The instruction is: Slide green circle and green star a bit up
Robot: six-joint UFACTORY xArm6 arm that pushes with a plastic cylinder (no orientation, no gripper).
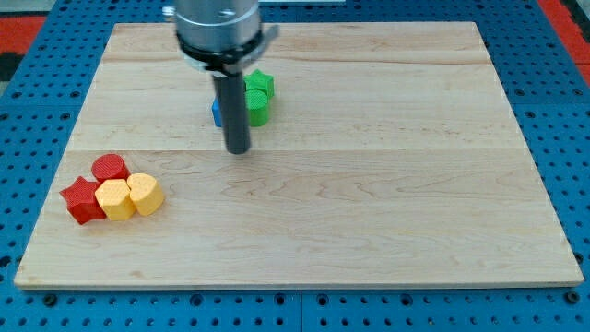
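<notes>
A green star and a green circle sit together near the top middle of the wooden board, the star above the circle. A blue block peeks out to their left, mostly hidden behind my rod. My tip rests on the board just below and to the left of the green circle, close to it; I cannot tell if it touches.
At the view's lower left lies a cluster: a red circle, a red star, a yellow hexagon and a yellow heart-like block. The arm's grey housing hangs over the board's top edge.
</notes>
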